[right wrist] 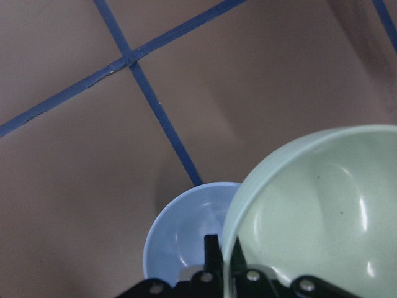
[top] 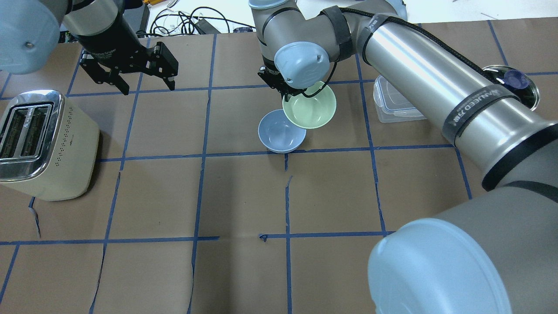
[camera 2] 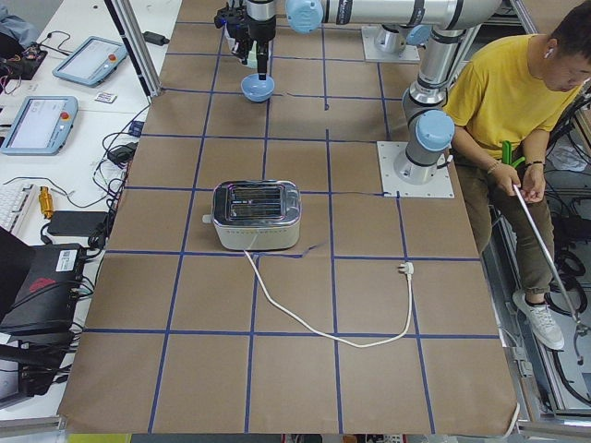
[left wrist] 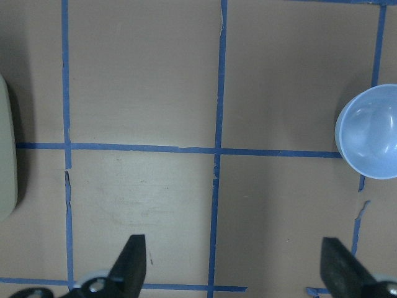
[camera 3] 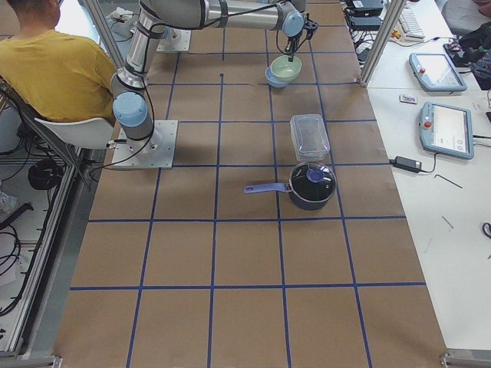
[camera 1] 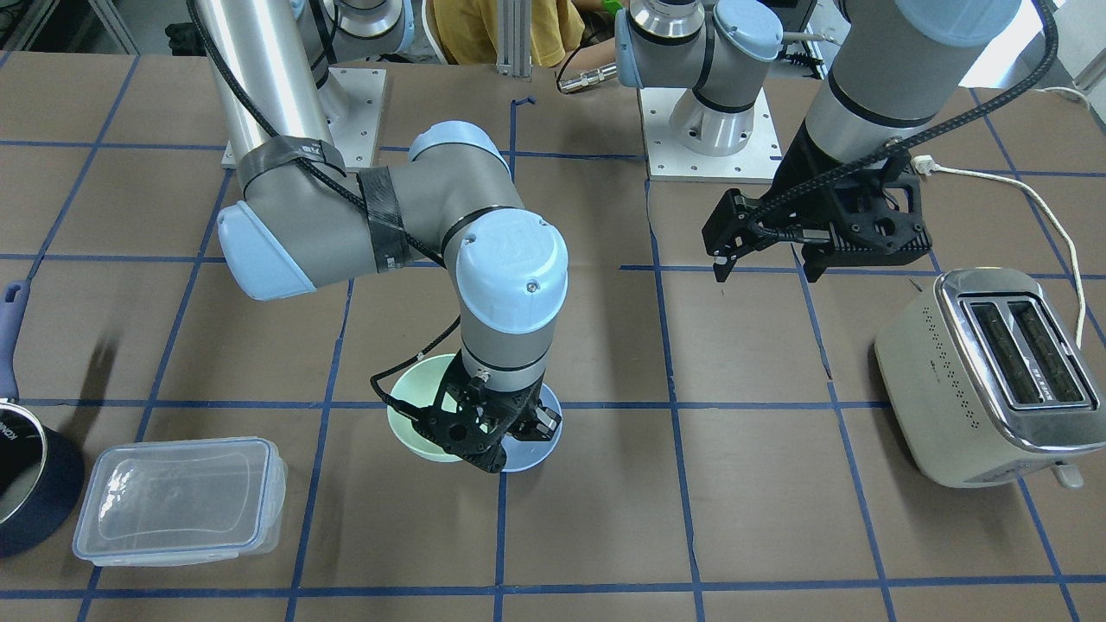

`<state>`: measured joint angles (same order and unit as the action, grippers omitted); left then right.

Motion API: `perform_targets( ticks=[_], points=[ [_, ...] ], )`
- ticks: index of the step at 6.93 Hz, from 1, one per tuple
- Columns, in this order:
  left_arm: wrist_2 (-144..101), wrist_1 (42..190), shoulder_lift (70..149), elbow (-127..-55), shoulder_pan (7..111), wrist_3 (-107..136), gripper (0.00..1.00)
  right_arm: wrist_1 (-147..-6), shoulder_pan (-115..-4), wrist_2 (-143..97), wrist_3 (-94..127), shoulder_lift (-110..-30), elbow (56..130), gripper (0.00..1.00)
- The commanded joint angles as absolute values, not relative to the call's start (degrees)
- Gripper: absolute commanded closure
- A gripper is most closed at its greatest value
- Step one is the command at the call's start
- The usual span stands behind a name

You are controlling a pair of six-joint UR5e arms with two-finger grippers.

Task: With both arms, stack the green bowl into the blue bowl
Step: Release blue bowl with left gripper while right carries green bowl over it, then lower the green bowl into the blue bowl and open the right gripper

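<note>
Brown paper surface, blue tape grid. Count: two bowls, one toaster, one clear container, one lidded pot, two arms.

Working outward from the robot:
- Cream toaster stands nearest, on the robot's left.
- Blue bowl sits upright on the surface near the middle.
- Green bowl is just beside it. It is raised and tilted, and its lower edge overlaps the blue bowl's right rim.
- Right arm reaches over from the robot's right. Its jaws are clamped on the green bowl's rim, one finger inside and one outside (wrist view).
- Clear container and pot lie further out on the right.
- Left arm hangs above the far left. Its jaws are wide apart and hold nothing.

Hard to make out:
- Whether the green bowl touches the blue rim cannot be told.
- The right arm covers part of the container and pot in the overhead view.
- In the front-facing view the wrist hides most of both bowls, and the frame edge cuts off the pot.
</note>
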<state>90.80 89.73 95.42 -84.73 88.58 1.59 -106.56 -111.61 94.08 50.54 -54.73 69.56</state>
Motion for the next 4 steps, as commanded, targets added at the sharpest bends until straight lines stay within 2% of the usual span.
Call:
perform_targets(
  ticks=[1,4],
  points=[
    [90.9,89.8,95.4,-85.0,88.6,1.7,0.00,-107.0,-113.9,93.8,54.5,-52.0,68.5,1.00],
    [91.0,89.7,95.5,-85.1,88.6,1.7,0.00,-106.3,-114.2,88.6,54.5,-50.6,68.6,1.00]
  ],
)
